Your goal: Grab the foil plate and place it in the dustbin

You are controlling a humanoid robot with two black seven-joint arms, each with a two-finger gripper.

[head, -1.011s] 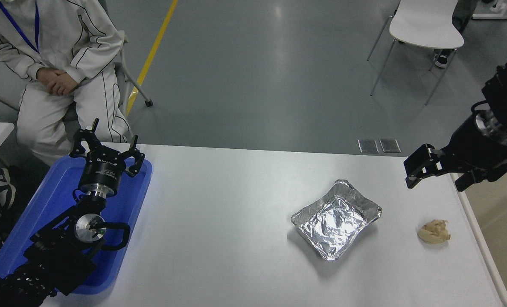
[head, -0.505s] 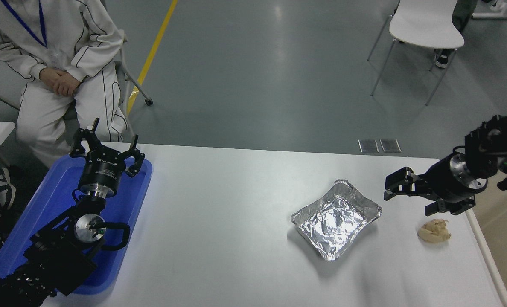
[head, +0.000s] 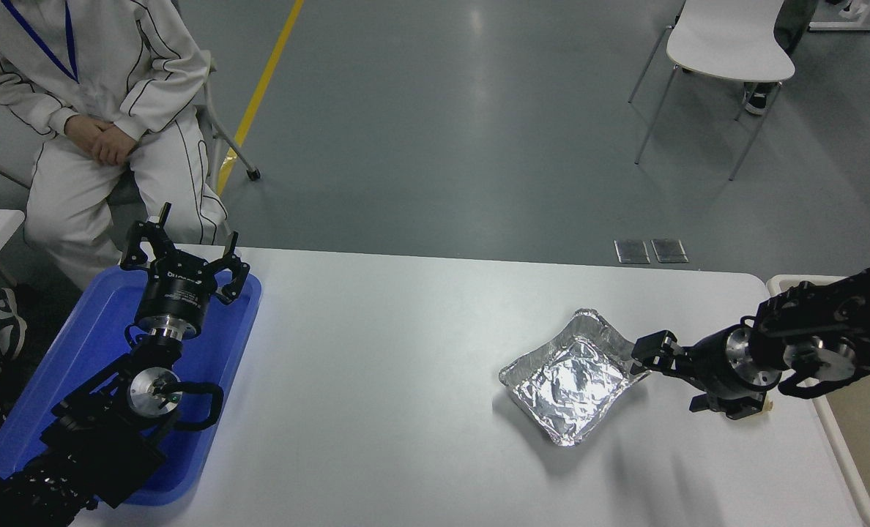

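The foil plate point(head: 574, 377) lies on the white table point(head: 406, 366), right of the middle, silver with a wrinkled base. My right gripper point(head: 673, 373) is low over the table at the plate's right rim. It is open, and one fingertip point(head: 649, 349) is at the rim's right corner. It holds nothing. The dustbin point(head: 841, 446) stands off the table's right edge; only its cream rim and part of its tan inside show. My left gripper point(head: 184, 258) is parked open over the blue tray at the lower left.
A blue tray point(head: 91, 344) lies at the table's left end under my left arm. A beige paper wad point(head: 766, 400) is almost hidden behind my right wrist. A person in white sits at the far left. A white chair point(head: 728, 44) stands beyond the table.
My right arm has come down and moved left, from above the table's right end to the foil plate's right rim. It now covers the paper wad. The left arm has not moved.
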